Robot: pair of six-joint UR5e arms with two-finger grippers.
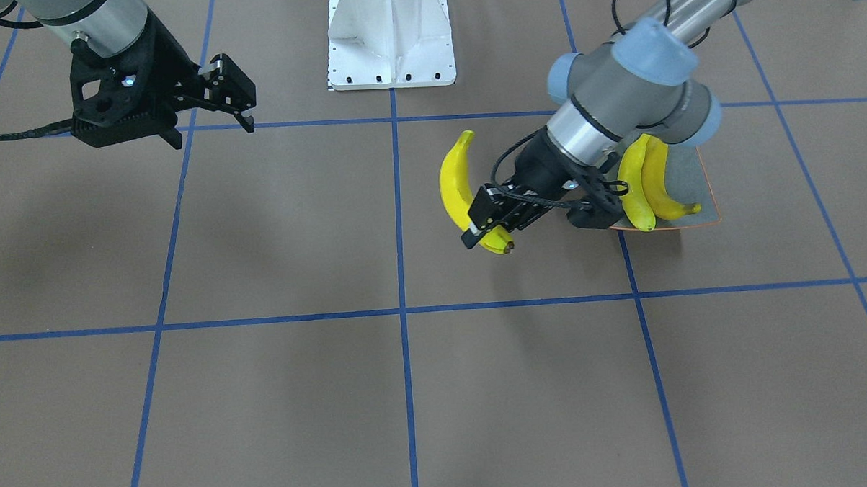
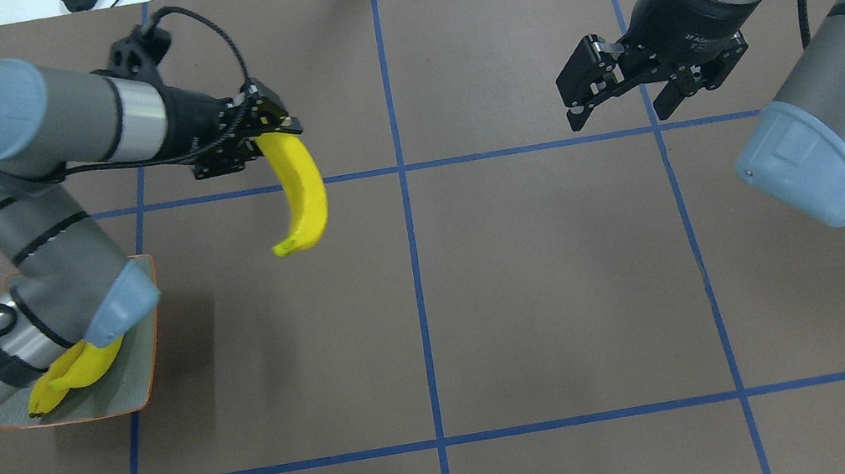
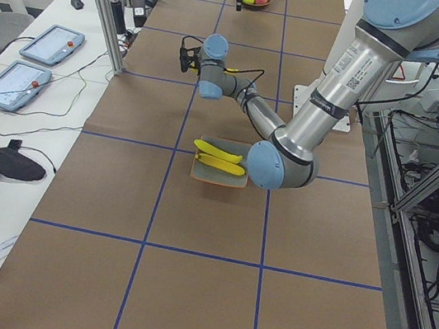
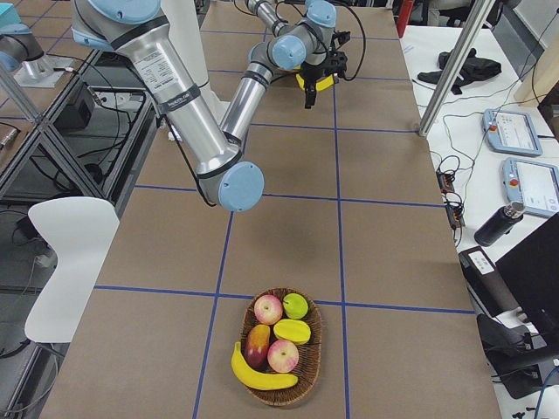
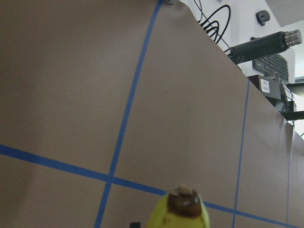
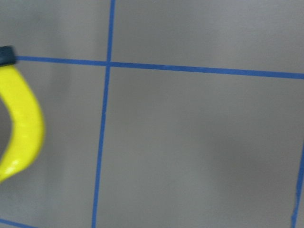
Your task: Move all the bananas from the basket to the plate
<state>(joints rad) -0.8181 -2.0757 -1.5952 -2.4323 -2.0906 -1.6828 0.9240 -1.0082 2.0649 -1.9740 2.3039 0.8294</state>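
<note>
Yellow banana hangs clamped in the left end effector.

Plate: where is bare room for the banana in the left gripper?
Bare strip of plate between the two bananas and the rim nearest the exterior left camera. The bananas' side is crowded, and the left arm overhangs the plate.

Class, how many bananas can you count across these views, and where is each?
4: two bananas lie on the plate, one banana hangs from the left hand, one lies in the basket. None seems hidden.
</note>
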